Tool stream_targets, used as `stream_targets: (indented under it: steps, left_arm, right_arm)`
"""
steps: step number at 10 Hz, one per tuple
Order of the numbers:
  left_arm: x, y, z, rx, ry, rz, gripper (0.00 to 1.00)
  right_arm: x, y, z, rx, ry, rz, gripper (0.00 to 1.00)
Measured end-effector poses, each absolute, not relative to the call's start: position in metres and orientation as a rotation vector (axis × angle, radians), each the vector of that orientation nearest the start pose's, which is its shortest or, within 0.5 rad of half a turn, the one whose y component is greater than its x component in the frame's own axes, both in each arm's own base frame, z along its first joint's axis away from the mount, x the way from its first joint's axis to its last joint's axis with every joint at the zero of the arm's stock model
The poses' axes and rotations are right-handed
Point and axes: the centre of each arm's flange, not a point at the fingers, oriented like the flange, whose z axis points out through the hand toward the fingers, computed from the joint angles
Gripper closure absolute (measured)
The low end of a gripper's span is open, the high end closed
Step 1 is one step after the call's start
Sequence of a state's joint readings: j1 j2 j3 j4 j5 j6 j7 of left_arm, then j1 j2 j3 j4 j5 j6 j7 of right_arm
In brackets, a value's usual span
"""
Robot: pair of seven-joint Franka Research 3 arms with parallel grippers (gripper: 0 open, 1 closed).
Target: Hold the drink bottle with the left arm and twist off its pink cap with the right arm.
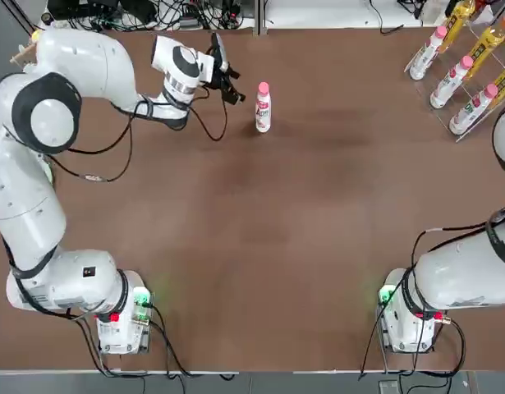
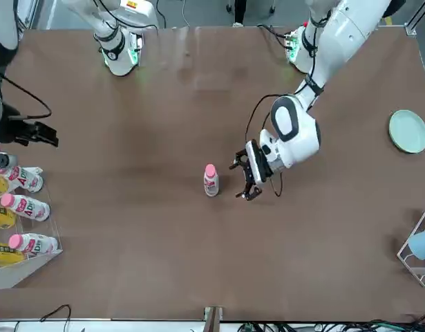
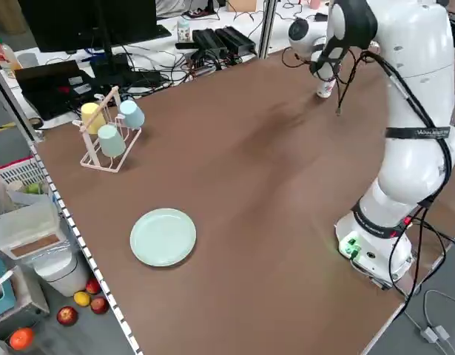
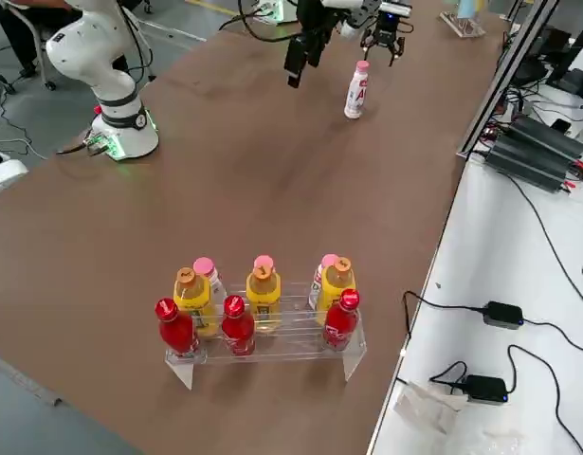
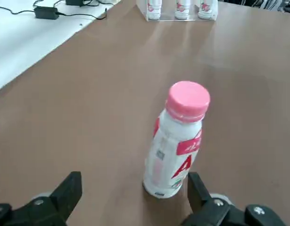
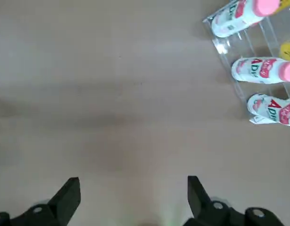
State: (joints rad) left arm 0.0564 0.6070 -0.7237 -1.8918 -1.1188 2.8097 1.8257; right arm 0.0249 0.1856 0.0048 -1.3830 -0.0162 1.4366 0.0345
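The drink bottle point(image 1: 263, 110) stands upright on the bare brown table point(image 1: 260, 238), far from the arms' bases, with its pink cap point(image 5: 187, 100) screwed on. It looks like a small, light plastic thing, smooth and glossy, so it may tip or skid at a nudge and give a little under a hard squeeze. The label band around its middle seems the best place to clamp, low enough to leave the neck and cap free for twisting.

The left gripper point(image 1: 227, 76) hangs just beside the bottle, turned level toward it, fingers point(image 5: 65, 196) spread wide and holding nothing; one finger is close to the bottle's base. The right gripper point(image 6: 134, 197) waits above bare table near the rack, also spread wide and empty.

The clear rack point(image 4: 272, 343) holds white pink-capped, yellow and red bottles. A small wire stand point(image 3: 101, 151) carries pastel cups; I think three, though they overlap. A pale green plate point(image 3: 163, 236) lies empty
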Motion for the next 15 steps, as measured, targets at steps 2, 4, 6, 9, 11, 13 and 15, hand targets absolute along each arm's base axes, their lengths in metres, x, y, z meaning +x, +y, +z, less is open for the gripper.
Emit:
stream_targets:
  steps: [2,4,6,9,11,13,15]
  left_arm:
    - [0.559,-0.347,0.261,1.893,-1.435,0.896,0.01]
    - [0.562,-0.347,0.249,1.882,-1.456,0.905,0.01]
    - [0.561,-0.347,0.242,1.862,-1.493,0.914,0.01]
    - [0.558,-0.349,0.228,1.811,-1.567,0.927,0.01]
    - [0.556,-0.354,0.221,1.779,-1.591,0.933,0.01]
    - [0.558,-0.359,0.215,1.759,-1.591,0.943,0.01]
    - [0.561,-0.367,0.207,1.746,-1.577,0.948,0.01]
  right_arm:
    - [0.598,0.016,0.59,-3.154,0.007,0.218,0.0]
    - [0.6,0.014,0.585,-3.154,0.014,0.232,0.0]
    - [0.6,0.014,0.584,-3.153,0.013,0.235,0.0]
    - [0.6,0.014,0.584,-3.153,0.011,0.235,0.0]
    - [0.6,0.014,0.584,-3.153,0.011,0.235,0.0]
    - [0.6,0.014,0.584,-3.153,0.011,0.236,0.0]
    - [0.6,0.015,0.58,-3.152,0.009,0.25,0.0]
